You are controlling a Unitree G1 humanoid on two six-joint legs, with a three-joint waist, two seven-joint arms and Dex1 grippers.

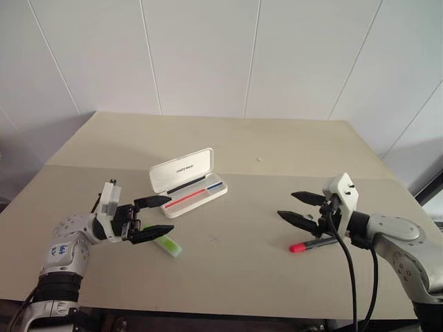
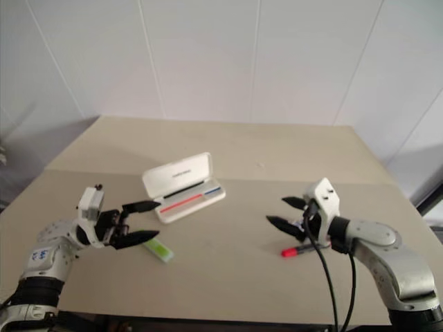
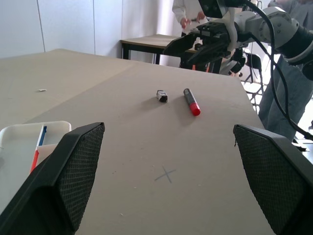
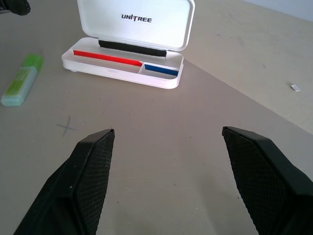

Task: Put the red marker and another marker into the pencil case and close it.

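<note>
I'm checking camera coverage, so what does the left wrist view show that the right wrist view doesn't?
Left wrist view: the red marker lying on the table beside a small dark object, the right end effector open above them, and a person standing by a second table in the background.

Right wrist view: the green highlighter lying flat, and the case's raised lid with its lettering.

Both: the open pencil case with its red and blue stripe, and the pencilled cross on the table.

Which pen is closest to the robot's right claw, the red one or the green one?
The red marker. It lies on the table just below the right gripper, while the green highlighter lies far across the table, under the left gripper.
</note>
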